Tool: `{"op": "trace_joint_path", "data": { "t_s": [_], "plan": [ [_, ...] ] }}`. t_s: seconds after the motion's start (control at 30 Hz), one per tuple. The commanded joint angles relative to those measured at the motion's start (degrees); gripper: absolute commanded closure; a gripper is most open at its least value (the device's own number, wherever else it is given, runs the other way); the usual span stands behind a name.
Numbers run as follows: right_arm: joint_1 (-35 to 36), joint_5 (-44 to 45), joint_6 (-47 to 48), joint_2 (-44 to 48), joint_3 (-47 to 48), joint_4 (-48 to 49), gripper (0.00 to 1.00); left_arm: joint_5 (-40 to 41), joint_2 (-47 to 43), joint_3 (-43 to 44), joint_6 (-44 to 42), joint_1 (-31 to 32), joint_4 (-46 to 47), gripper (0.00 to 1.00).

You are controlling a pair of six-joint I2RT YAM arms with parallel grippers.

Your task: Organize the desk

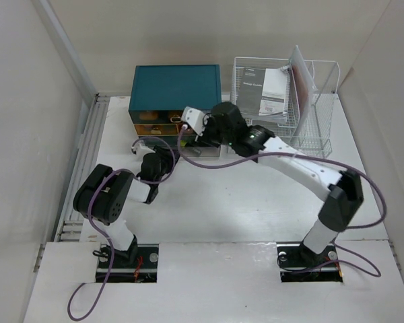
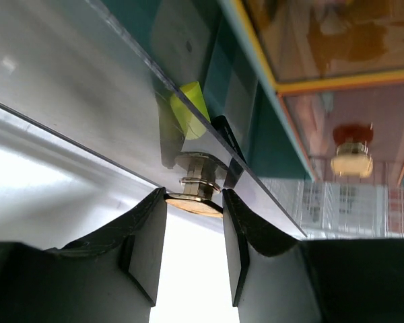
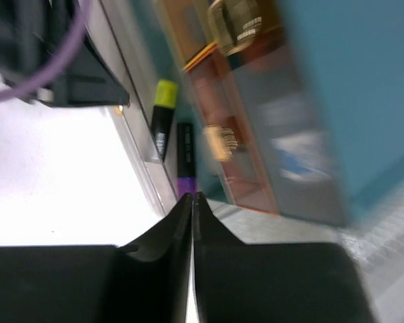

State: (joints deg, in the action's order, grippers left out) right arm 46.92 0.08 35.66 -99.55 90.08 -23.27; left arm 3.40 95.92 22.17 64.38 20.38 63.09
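I see a teal drawer box (image 1: 176, 86) — a white wire rack (image 1: 318, 131) of printed booklets (image 1: 274, 94) beside it. A yellow-capped black marker (image 3: 163, 116) lies by a purple-ended one (image 3: 186, 161).

The right gripper (image 3: 192, 202) is holding its fingers pressed flat together, with nothing between them. Just beyond the tips, a yellow-capped marker (image 3: 163, 118) and a purple-ended marker (image 3: 186, 151) are lying side by side, in the open drawer of the teal box (image 3: 350, 81). The desk (image 3: 54, 188) is showing white at left.
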Motion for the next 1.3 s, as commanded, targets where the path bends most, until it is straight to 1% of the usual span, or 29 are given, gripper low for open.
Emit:
{"op": "trace_joint_path", "data": {
  "t_s": [0.0,0.03,0.17,0.33,0.47,0.5,0.63,0.67,0.73,0.77,0.8,0.83,0.87,0.9,0.93,0.97,1.0,1.03,1.07,1.1,1.13,1.17,1.23,1.27],
  "plan": [
    [-0.42,0.01,-3.84,8.21,-2.27,6.83,0.98,-1.90,-0.29,6.64,-3.38,0.27,-1.90,0.98],
    [-0.42,0.01,-4.54,10.84,-4.11,7.88,1.00,-1.90,0.23,7.61,-3.38,-0.25,-2.79,0.98],
    [-0.95,0.01,-5.60,15.51,-7.64,8.94,1.00,-1.90,2.33,12.27,-4.61,-0.78,-7.01,0.98],
    [-1.56,0.01,-6.13,18.24,-10.18,8.94,1.00,-2.43,5.23,17.55,-5.84,-1.31,-10.17,0.97],
    [-2.79,-0.52,-6.65,19.39,-11.42,8.94,1.00,-2.95,7.17,19.49,-6.37,-1.31,-11.32,0.89],
    [-2.79,-1.13,-6.66,19.91,-11.42,8.94,1.00,-2.96,7.18,20.27,-6.37,-1.31,-11.32,0.82],
    [-4.03,-2.18,-7.18,20.44,-12.56,8.94,1.00,-2.96,8.23,21.41,-6.90,-1.31,-11.85,0.65],
    [-4.63,-2.71,-7.18,20.45,-12.56,8.94,1.00,-2.44,8.23,20.90,-6.90,-1.31,-11.85,0.51],
    [-4.64,-3.32,-7.71,20.97,-13.17,8.94,1.00,-2.43,7.18,19.85,-6.90,-1.31,-11.23,0.37],
    [-5.16,-4.02,-7.71,20.97,-13.18,8.94,1.00,-2.43,6.57,18.01,-6.90,-1.31,-10.45,0.33],
    [-5.17,-4.64,-7.71,21.76,-13.18,8.94,1.00,-2.43,5.87,16.77,-6.38,-1.31,-9.14,0.23],
    [-5.69,-5.34,-7.71,21.76,-13.18,8.42,0.97,-2.43,4.21,15.28,-5.50,-1.31,-8.17,0.18],
    [-5.70,-5.96,-7.71,22.29,-13.70,8.41,0.85,-2.43,3.14,13.70,-5.49,-1.31,-6.94,0.14],
    [-5.70,-7.01,-7.71,22.90,-13.71,7.80,0.79,-1.91,2.09,10.47,-4.71,-0.70,-5.27,0.11],
    [-5.70,-7.54,-8.32,22.91,-13.71,7.28,0.70,-1.90,0.86,8.61,-4.70,-0.69,-4.39,0.03],
    [-5.70,-7.55,-8.33,23.60,-13.71,6.75,0.64,-1.38,-2.20,6.67,-4.09,0.44,-3.60,0.00],
    [-5.70,-8.07,-8.33,24.48,-13.71,6.22,0.52,-0.33,-3.97,2.74,-3.56,0.97,-2.72,0.00],
    [-6.22,-8.07,-8.33,25.10,-13.71,6.22,0.44,-0.32,-5.55,0.96,-3.56,1.50,-2.01,0.00],
    [-6.22,-8.07,-8.93,25.80,-14.23,6.22,0.36,-0.32,-9.13,-0.71,-3.56,2.72,-1.40,0.00],
    [-6.22,-6.68,-10.25,27.46,-14.23,7.26,0.25,0.98,-11.09,-2.29,-3.56,3.43,-1.39,0.00],
    [-6.22,-4.49,-10.26,28.17,-15.10,7.27,0.18,1.00,-13.19,-5.01,-4.52,4.13,-2.26,0.00],
    [-6.22,-3.17,-10.78,28.88,-15.63,7.27,0.17,1.69,-17.65,-5.91,-5.22,5.97,-3.75,0.00],
    [-6.83,0.51,-11.31,30.81,-15.64,7.27,0.13,2.40,-22.24,-7.40,-8.11,7.47,-6.56,0.00],
    [-6.84,2.45,-12.36,31.51,-16.34,7.79,0.12,3.10,-24.70,-7.41,-9.26,8.35,-10.40,0.00]
  ]
}}
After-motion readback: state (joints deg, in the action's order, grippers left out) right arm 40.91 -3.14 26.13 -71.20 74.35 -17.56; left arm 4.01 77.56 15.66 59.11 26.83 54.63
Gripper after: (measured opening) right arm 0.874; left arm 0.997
